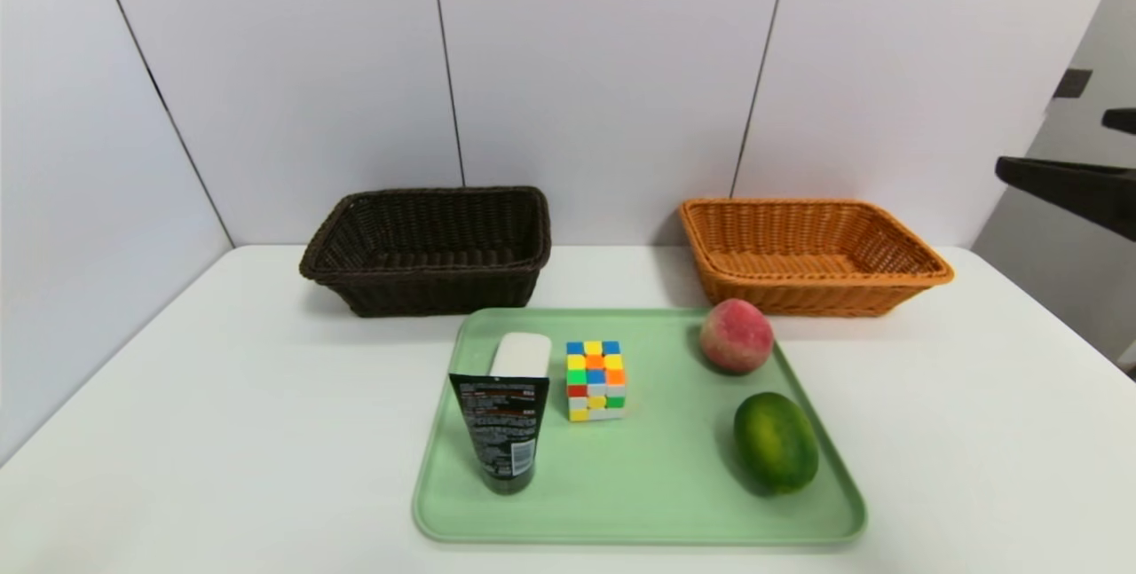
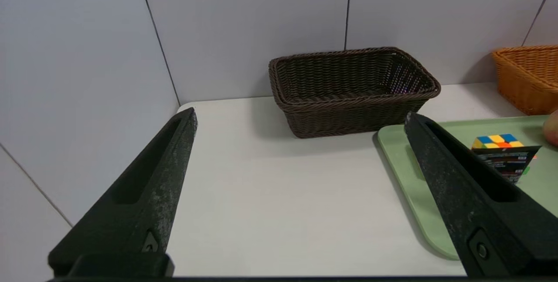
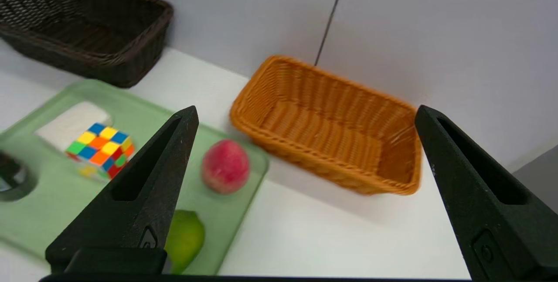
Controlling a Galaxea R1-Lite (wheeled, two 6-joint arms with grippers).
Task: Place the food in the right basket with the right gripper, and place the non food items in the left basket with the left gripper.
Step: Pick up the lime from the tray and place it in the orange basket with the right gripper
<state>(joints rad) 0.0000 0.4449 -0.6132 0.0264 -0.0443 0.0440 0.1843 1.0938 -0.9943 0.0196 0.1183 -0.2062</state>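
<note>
Green tray (image 1: pixel 639 503) as landmark: peach (image 1: pixel 736 335) and lime (image 1: pixel 775 442) on side nearest orange basket (image 1: pixel 812 255); tube (image 1: pixel 503 432), cube (image 1: pixel 595 379), white bar (image 1: pixel 522 354) on side nearest brown basket (image 1: pixel 428 247), sorted for each arm. Right hand (image 3: pixel 305 118) and left hand (image 2: pixel 301 118) fully open, empty, clear of tray.

I can read no wording anywhere. The black tube (image 1: pixel 503 432), standing at the tray's (image 1: pixel 639 503) left edge, carries blocks of small light print, thin reddish bands, and a white barcode panel near its lower end; none of it resolves into legible letters or digits. I find no other label, brand, number or sign.
</note>
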